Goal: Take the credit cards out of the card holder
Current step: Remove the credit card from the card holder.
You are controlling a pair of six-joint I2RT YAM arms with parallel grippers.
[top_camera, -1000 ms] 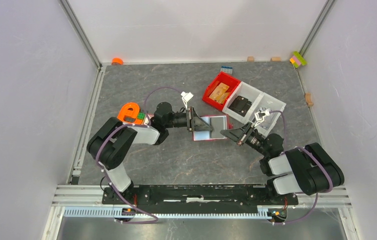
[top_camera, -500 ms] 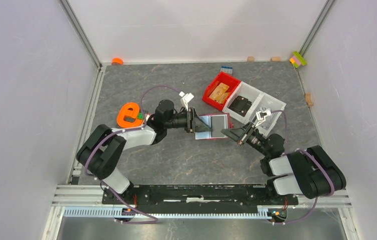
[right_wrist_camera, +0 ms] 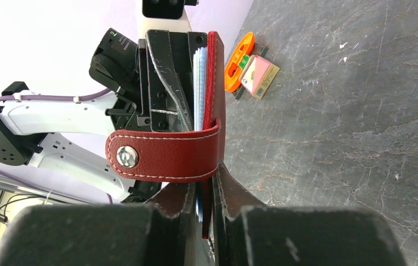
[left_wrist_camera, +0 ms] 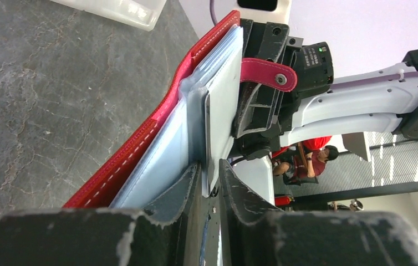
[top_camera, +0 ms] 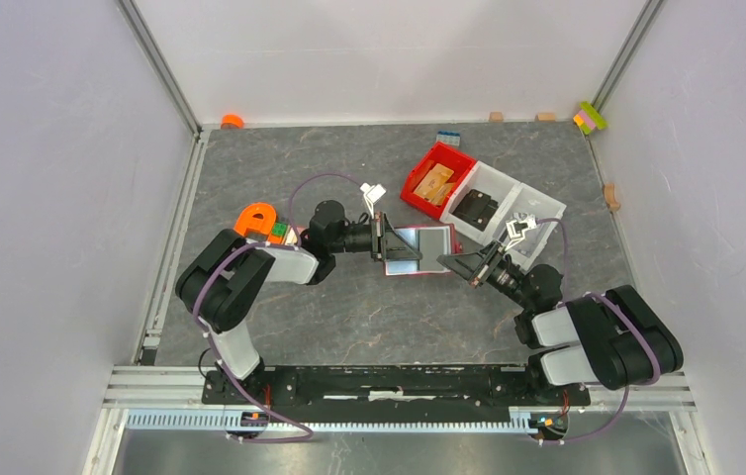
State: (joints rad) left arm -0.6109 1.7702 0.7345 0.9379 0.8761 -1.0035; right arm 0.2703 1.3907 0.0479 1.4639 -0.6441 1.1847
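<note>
**Open card holder pinched from both ends**

At the bottom of the right wrist view, the right gripper [right_wrist_camera: 205, 180] is clamped on one cover of the card holder [right_wrist_camera: 215, 83]. The holder is dark red leather with pale stitching, and its snap strap [right_wrist_camera: 165, 155] folds around that cover. Past it, the left gripper [left_wrist_camera: 208, 167] is closed on the edge of the pale blue-grey plastic card sleeves. In the top view the holder sits mid-frame between both arms.

The card holder [top_camera: 420, 251] is in the middle of the table [top_camera: 349, 317], with the left gripper [top_camera: 389, 244] at its left edge and the right gripper [top_camera: 445, 261] at its right edge. Behind it and to the right, a small bin [top_camera: 411, 188] and a larger bin [top_camera: 539, 206] stand touching, side by side.
</note>
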